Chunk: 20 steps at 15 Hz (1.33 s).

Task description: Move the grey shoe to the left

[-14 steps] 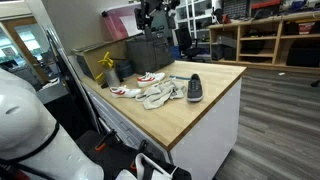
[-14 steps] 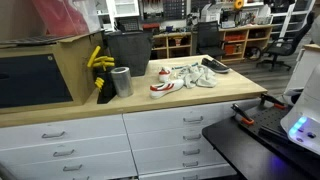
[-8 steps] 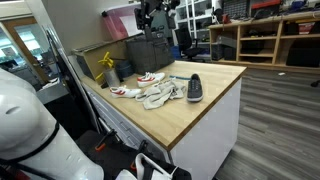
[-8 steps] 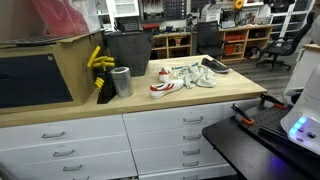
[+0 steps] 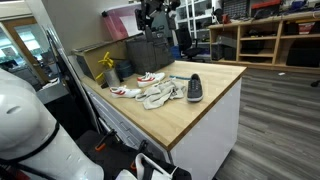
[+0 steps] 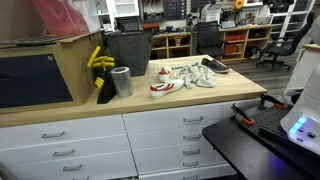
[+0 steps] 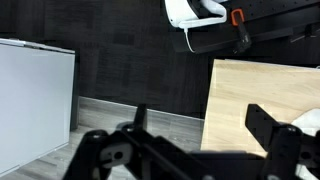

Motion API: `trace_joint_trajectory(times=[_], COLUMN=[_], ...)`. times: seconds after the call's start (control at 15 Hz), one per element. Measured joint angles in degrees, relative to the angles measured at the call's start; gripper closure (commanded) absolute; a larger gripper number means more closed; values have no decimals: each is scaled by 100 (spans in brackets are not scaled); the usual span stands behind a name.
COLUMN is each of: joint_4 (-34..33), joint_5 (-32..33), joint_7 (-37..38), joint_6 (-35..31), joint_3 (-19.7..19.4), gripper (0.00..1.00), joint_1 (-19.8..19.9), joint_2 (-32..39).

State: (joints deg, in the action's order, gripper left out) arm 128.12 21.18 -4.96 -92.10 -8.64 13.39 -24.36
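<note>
Exterior views show no change from the earlier frames: the shoes, the bin and the cup lie just where they lay a moment ago, and the grey shoe (image 5: 194,88) (image 6: 214,66) has not moved.

In the wrist view the gripper (image 7: 200,118) comes in from the bottom of the picture. Its jaws are spread wide, with nothing between them and nothing touched. Below it are dark floor and the edge of the wooden countertop (image 7: 262,85), with a white cabinet (image 7: 35,100) off to one side. No shoe shows in this view.

The grey shoe rests flat on the countertop (image 5: 195,125) (image 6: 150,105) at the outer end of the shoe cluster. It lies just beside the crumpled pale cloth (image 5: 160,96) (image 6: 195,76) but I cannot tell whether they touch. The white sneakers with red stripes (image 5: 150,78) (image 6: 165,86) lie on the far side of that heap.

Beyond them stand a grey cup (image 5: 113,72) (image 6: 121,80) and a black bin (image 5: 148,50) (image 6: 125,48).

Bare wood runs between the grey shoe and the nearest counter edges in an exterior view (image 5: 225,85). A broad open strip lies along the front edge, in front of the cluster, in an exterior view (image 6: 200,98).
</note>
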Motion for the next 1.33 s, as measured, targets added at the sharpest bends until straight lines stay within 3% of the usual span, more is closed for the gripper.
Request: trace_joint_trajectory(times=[0.27, 0.67, 1.0, 1.33], joint_4=[227, 195, -693, -1848], joint_5=[-23, -555, -1382, -1598], joint_7=[-155, -903, -1618, -1635], joint_6=[-712, -1945, -2038, -1925], joint_3=[-254, -649, -509, -159], gripper=[0, 0, 0, 0], joint_1=[-144, -139, -142, -142], joint_2=[436, 1940, 3052, 3922])
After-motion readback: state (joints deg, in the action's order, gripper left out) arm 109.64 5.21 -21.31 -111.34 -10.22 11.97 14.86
